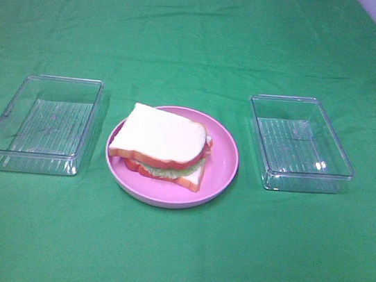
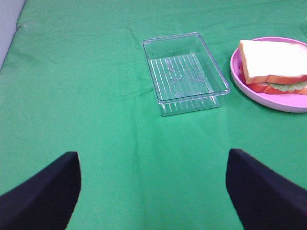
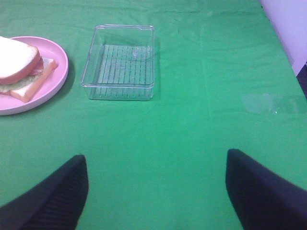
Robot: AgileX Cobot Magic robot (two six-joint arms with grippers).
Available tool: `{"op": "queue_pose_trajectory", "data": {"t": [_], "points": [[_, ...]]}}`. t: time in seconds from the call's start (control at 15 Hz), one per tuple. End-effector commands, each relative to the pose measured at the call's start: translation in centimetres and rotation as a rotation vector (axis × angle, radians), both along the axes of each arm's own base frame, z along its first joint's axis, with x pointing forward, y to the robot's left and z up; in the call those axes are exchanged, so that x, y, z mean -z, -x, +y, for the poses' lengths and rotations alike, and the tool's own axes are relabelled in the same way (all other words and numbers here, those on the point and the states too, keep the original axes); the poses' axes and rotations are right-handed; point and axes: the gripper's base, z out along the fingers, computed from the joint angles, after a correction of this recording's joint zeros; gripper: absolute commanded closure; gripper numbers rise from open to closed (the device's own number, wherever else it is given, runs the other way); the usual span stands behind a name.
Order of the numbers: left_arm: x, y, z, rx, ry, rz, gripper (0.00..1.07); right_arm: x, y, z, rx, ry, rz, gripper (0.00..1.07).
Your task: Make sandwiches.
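Resting on the pink plate (image 1: pixel 223 161), the sandwich (image 1: pixel 163 144) is found at the middle of the green cloth (image 1: pixel 202 38). It is built as a stack: a white bread slice with an orange-brown crust lies on top, a second slice lies at the bottom, and red-brown strips and pale-green lettuce are seen between them along the near edge. The top slice is set slightly askew over the bottom one.

Two clear trays are placed on the cloth, one on each side of the plate. The left tray (image 1: pixel 43 123) is set just beside the plate's left rim; the right tray (image 1: pixel 300 143) is set a little farther off on the other side. Both trays are upright, with ribbed floors, and nothing is held in either.

Neither arm is seen in the high view. In the left wrist view, the left gripper (image 2: pixel 153 191) is shown with its two dark fingers (image 2: pixel 43 196) spread wide apart, with only cloth between them; nothing is grasped. The left tray and the plate with the sandwich are seen well ahead of it.

In the right wrist view, the right gripper (image 3: pixel 156 191) is likewise shown with its fingers (image 3: pixel 264 191) fully parted and nothing grasped. The right tray and part of the plate are seen well ahead of it, apart from the fingers.
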Motion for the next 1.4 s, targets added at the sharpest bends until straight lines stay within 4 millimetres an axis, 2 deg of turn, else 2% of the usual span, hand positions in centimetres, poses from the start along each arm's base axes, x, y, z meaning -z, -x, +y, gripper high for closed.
{"op": "queue_pose_trajectory", "data": {"t": [0.07,1.4], "points": [[-0.02,0.35,0.0,0.0,0.004,-0.036,0.27,0.07,0.12,-0.03,0.002,0.013,-0.024,0.32],[-0.02,0.31,-0.05,-0.058,0.003,-0.035,0.27,0.06,0.1,-0.03,0.002,0.012,-0.023,0.32]]}}
